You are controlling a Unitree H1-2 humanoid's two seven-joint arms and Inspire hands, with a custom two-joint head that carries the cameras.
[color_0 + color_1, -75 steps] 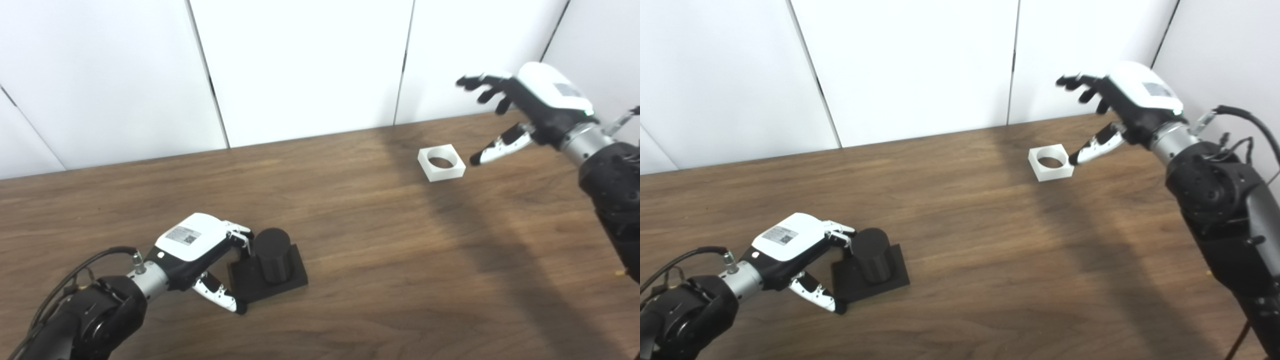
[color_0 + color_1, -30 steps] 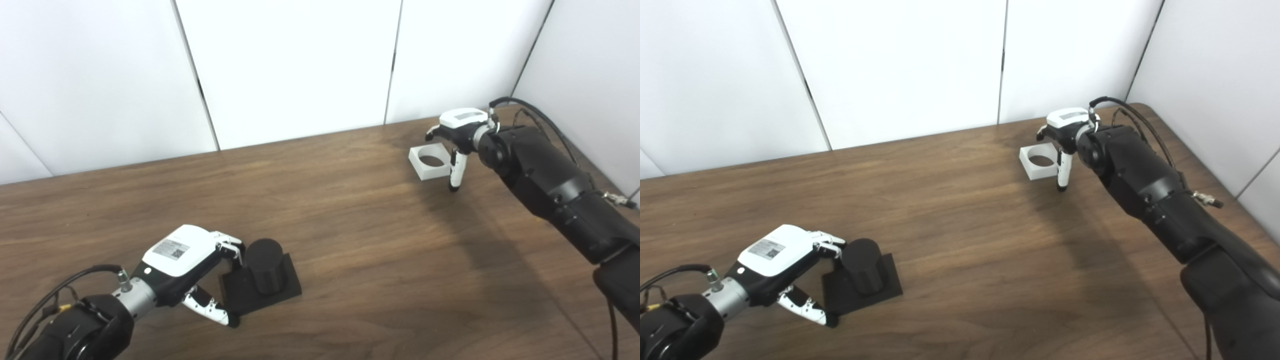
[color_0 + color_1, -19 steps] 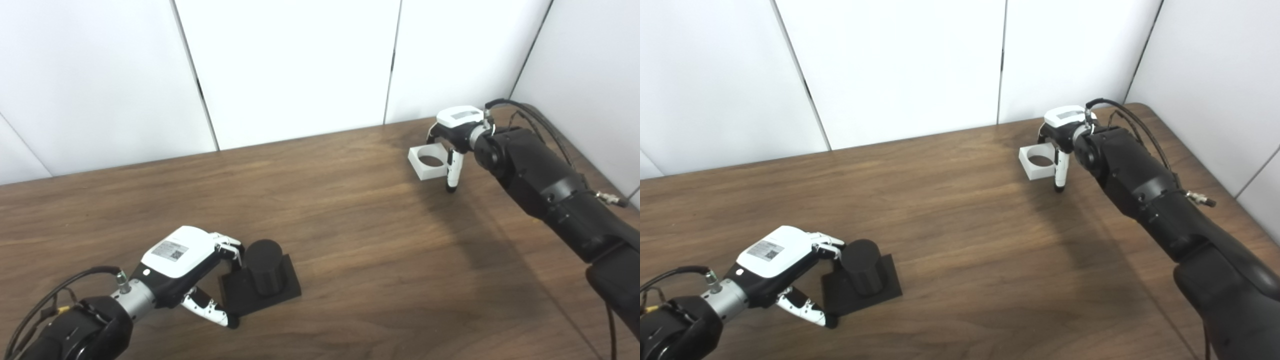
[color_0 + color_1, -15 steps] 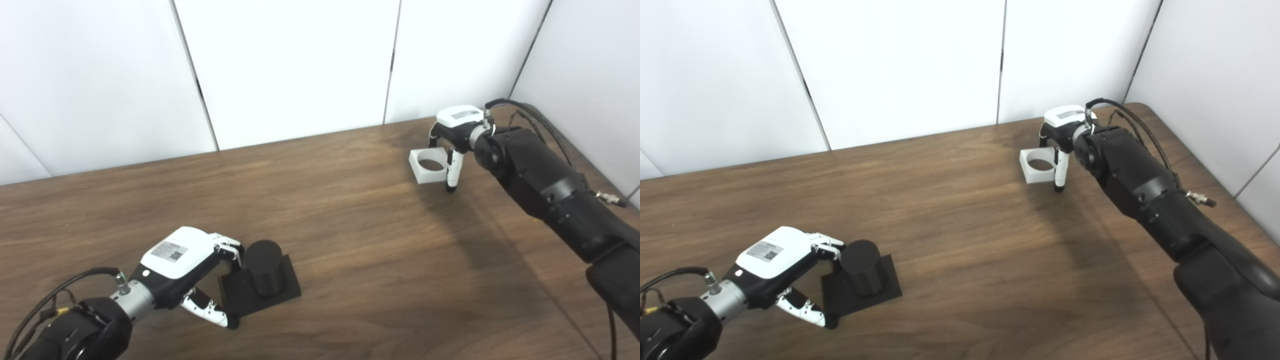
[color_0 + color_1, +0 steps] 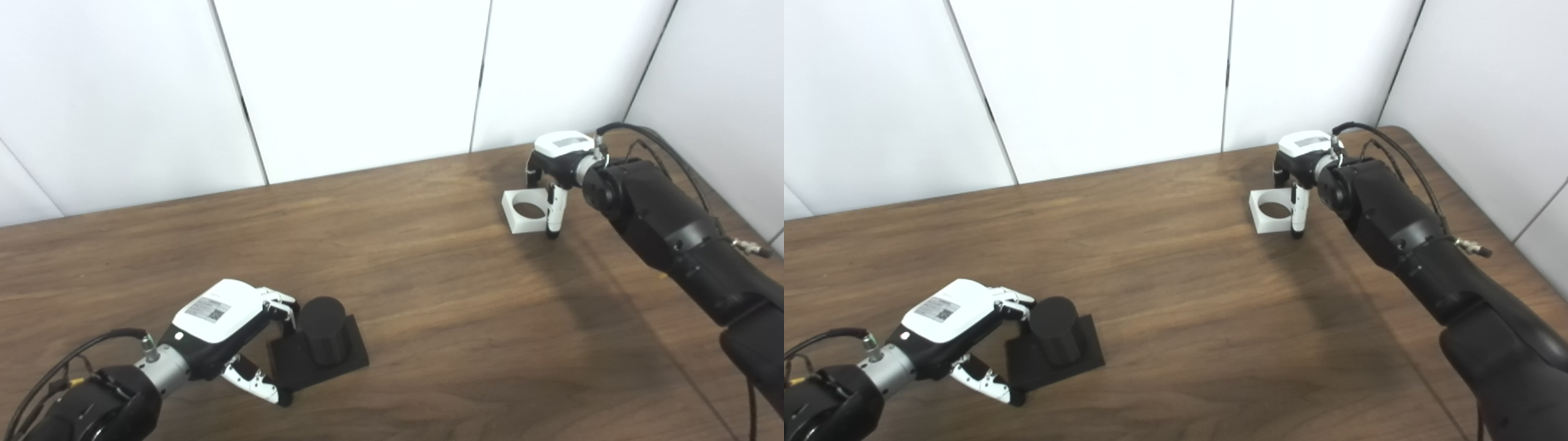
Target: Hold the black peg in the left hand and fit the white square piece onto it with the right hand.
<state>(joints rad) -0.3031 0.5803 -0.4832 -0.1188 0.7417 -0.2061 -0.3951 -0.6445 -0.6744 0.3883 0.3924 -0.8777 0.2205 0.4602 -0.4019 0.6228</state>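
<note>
The black peg (image 5: 321, 331), a short upright cylinder on a square black base (image 5: 343, 364), stands on the table near the front left. My left hand (image 5: 223, 321) lies just left of it. Its fingers (image 5: 280, 308) touch the peg's side, while the thumb (image 5: 263, 386) is spread toward the base's front corner. At the far right the white square piece (image 5: 525, 211) with a round hole lies flat. Over it my right hand (image 5: 557, 153) has its fingers curled down behind the piece and its thumb (image 5: 553, 214) against the right side.
The wooden table (image 5: 429, 294) ends at white wall panels (image 5: 361, 79) behind and a side wall (image 5: 723, 92) on the right. My right arm (image 5: 667, 226) stretches along the table's right side, with cables on it.
The right hand came down from above onto the white piece and closed its fingers round it. The piece slid slightly toward me. The left hand barely moved.
</note>
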